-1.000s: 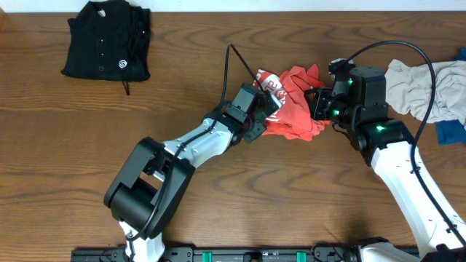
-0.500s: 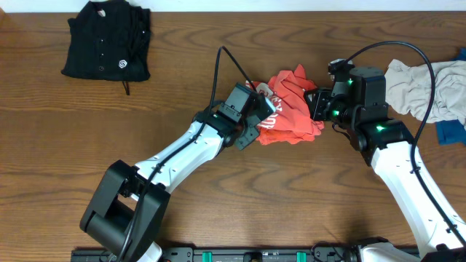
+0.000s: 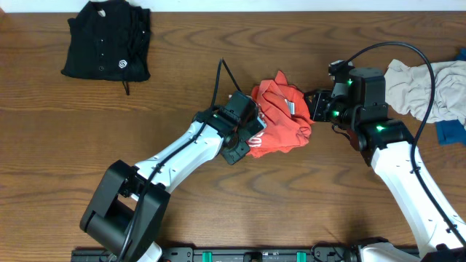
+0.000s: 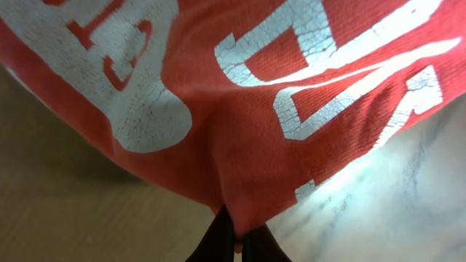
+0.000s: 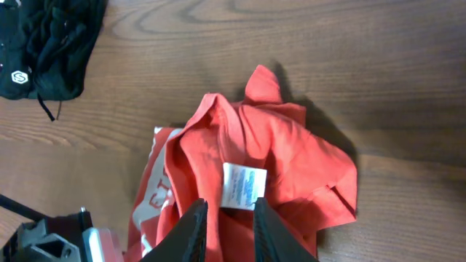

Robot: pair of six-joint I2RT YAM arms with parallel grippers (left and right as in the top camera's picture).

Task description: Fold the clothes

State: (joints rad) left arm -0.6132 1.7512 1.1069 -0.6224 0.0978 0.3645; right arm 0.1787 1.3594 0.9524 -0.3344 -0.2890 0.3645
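Note:
The red-orange T-shirt (image 3: 282, 120) lies bunched at mid-table, its white care label (image 5: 244, 185) facing up. My left gripper (image 3: 250, 138) is at its left edge, shut on a pinch of the red cloth (image 4: 237, 234). White printed lettering (image 4: 320, 65) fills the left wrist view. My right gripper (image 3: 314, 108) is at the shirt's right side. In the right wrist view its fingers (image 5: 193, 229) stand a little apart with a fold of red fabric between them, just below the label, but it (image 5: 229, 222) is not shut on that fold.
A black buttoned shirt (image 3: 108, 40) lies folded at the far left corner. A pale grey piece (image 3: 419, 87) and a blue piece (image 3: 450, 131) sit at the right edge behind my right arm. Bare wooden table (image 3: 109, 124) surrounds the T-shirt.
My left gripper has drawn the shirt's left edge towards the table's front. The shirt has bunched tighter and the lettering has turned from the overhead view. The right gripper has stayed put.

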